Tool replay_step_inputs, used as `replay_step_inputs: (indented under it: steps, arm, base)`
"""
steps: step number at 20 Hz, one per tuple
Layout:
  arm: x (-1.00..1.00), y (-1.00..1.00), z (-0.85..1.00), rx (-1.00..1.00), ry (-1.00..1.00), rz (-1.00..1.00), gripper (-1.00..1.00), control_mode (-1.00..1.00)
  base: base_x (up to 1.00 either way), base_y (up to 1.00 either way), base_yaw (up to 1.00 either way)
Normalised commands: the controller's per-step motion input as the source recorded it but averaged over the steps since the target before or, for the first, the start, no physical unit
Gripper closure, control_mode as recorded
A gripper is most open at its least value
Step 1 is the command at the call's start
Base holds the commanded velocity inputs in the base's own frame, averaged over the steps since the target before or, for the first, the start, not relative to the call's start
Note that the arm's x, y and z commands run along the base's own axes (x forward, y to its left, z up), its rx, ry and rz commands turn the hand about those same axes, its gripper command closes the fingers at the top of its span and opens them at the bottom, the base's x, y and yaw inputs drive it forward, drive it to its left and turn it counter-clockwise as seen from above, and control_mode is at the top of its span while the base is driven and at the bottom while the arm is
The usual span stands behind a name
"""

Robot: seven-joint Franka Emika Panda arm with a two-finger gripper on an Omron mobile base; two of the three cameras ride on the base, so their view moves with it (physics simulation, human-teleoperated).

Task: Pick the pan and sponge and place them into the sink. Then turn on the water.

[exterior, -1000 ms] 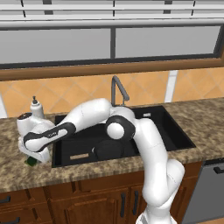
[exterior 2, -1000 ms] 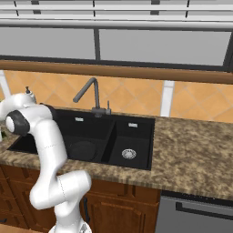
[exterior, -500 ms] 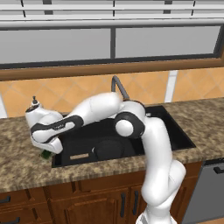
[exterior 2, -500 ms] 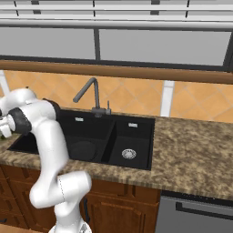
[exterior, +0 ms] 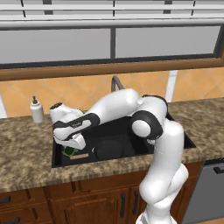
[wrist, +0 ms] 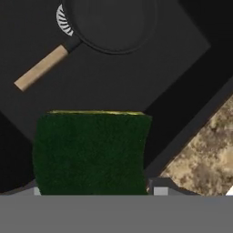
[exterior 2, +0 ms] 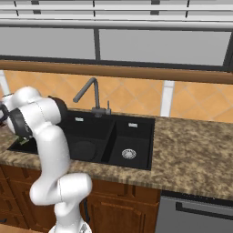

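hand view: sponge [wrist: 91,152] clamped in tool [exterior: 72,150], held over wide basin of sink [exterior: 111,151]. pan [wrist: 111,25] already laid in basin beyond sponge, handle angled toward near wall; release awaited.

Fingertips show on either side of sponge; pan [wrist: 111,25] rim cropped.

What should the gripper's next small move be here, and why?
Probably keep the jaws closed and carry the sponge further right, over the pan. The gripper holds the sponge between its fingers, above the sink's wide basin, where the pan already lies. Released here, the sponge would likely drop into the basin beside the pan.
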Motion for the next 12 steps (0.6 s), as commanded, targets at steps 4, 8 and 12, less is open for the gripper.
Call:
replay_step_inputs:
  steps: [4, 8, 12]
  arm:
    - [0.2, -1.0, -0.14, 0.0, 0.06, -0.03, 1.0, -1.0]
    - [0.42, -1.0, -0.2, 0.0, 0.05, -0.06, 1.0, -1.0]
    - [0.42, -0.95, -0.35, 0.0, 0.0, -0.04, 1.0, -1.0]
  base:
    - [0.0, 0.0, 0.0]
    - [0.0, 0.0, 0.0]
    - [0.0, 0.0, 0.0]
